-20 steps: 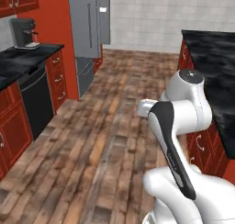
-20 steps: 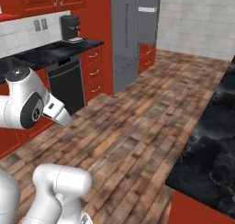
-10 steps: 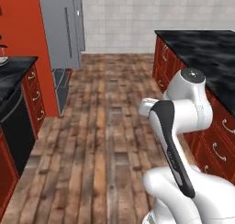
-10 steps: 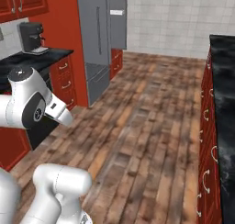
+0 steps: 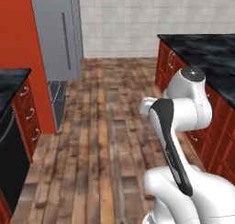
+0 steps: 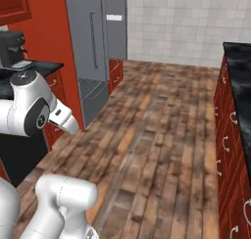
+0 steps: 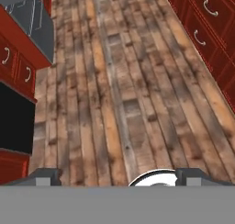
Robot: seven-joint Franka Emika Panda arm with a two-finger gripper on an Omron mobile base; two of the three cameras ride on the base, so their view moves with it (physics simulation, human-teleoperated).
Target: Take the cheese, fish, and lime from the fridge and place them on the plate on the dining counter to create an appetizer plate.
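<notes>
A: While the arm sits folded over the base, where is the fridge (image 5: 59,35)?
B: One fridge, grey steel, lower drawer open, at the far left against the tiled wall; in the right base view it stands behind the red cabinet.
A: And the dining bench (image 5: 206,53)?
B: One black marbled bench on red drawers, along the right side.
A: The gripper (image 7: 117,179)?
B: Two finger tips (image 7: 46,176) spread wide in the hand view, nothing between them, plank floor (image 7: 128,90) below.
A: Anything else?
B: One coffee machine (image 6: 12,48) on the left bench.
</notes>
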